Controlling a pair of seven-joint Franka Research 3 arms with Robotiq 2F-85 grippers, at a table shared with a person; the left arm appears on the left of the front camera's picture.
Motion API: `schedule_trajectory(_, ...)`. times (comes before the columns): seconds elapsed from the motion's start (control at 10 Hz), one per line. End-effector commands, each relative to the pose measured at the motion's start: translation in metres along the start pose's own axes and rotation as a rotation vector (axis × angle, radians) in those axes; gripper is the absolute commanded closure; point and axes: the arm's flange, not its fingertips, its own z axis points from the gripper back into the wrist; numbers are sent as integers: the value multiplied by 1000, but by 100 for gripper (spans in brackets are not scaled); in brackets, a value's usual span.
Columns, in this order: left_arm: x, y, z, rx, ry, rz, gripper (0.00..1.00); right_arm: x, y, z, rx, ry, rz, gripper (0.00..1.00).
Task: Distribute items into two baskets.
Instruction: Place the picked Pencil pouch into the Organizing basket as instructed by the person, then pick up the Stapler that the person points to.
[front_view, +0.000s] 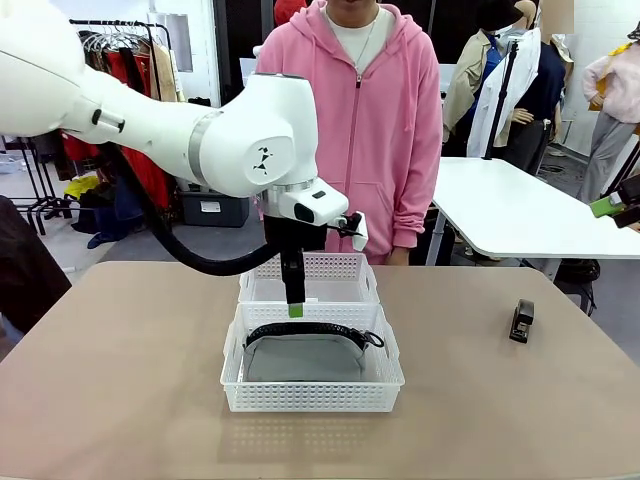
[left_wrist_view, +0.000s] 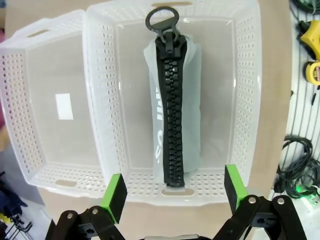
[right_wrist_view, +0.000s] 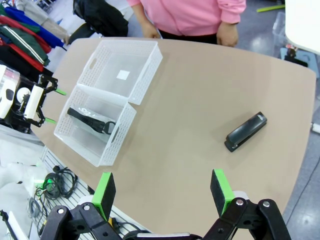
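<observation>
Our left fingers (left_wrist_view: 114, 197) are spread wide with nothing between them, hovering over the larger basket (left_wrist_view: 245, 100). Grey pouch (left_wrist_view: 175, 115) lies inside it, straight ahead between the two pads, zipper up. Smaller basket (left_wrist_view: 30, 125) touches the larger one, out past the pad at picture left. Stapler (right_wrist_view: 245, 131) is on the counter (right_wrist_view: 190, 90), ahead of our right fingers (right_wrist_view: 220, 191) and well apart from both baskets. Right fingers are open too, holding nothing.
</observation>
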Motion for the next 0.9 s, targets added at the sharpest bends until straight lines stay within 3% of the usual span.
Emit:
schedule_trajectory(0.0, 6, -1, -4, 1, 8, -5, 0, 2, 1, 0, 19, -18, 2, 0)
schedule_trajectory(0.8, 6, -1, -4, 1, 8, -5, 0, 2, 1, 0, 19, -18, 2, 0)
